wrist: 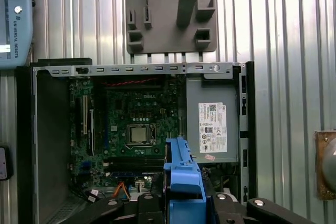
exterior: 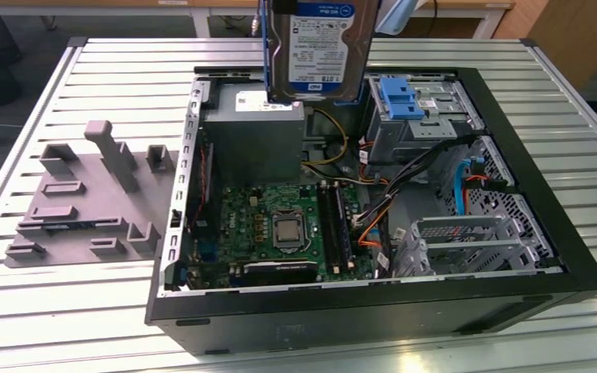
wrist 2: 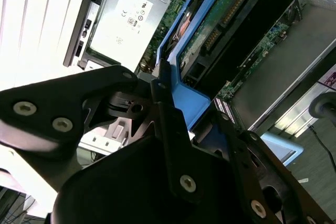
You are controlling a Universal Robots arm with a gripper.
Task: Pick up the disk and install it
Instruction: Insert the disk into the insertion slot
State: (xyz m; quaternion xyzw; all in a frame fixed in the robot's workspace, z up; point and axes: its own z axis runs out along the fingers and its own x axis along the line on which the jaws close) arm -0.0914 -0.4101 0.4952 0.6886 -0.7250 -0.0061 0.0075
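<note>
Fig. My gripper (wrist: 181, 203) holds the disk (exterior: 317, 50) upright, jaws clamped, apparently on its blue bracket. The disk hangs above the power supply (exterior: 252, 132), inside the open computer case (exterior: 382, 307) lying mid-worktop (exterior: 60, 311).

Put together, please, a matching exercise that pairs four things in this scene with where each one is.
Things:
1. disk
2. grey fixture block
3. motherboard
4. metal drive cage

Places:
A. on the slatted table, outside the computer case
B. held above the case by the end effector
C. lying flat in the middle of the case
D. inside the case, at the exterior view's right

Pairs: 1-B, 2-A, 3-C, 4-D.
</note>
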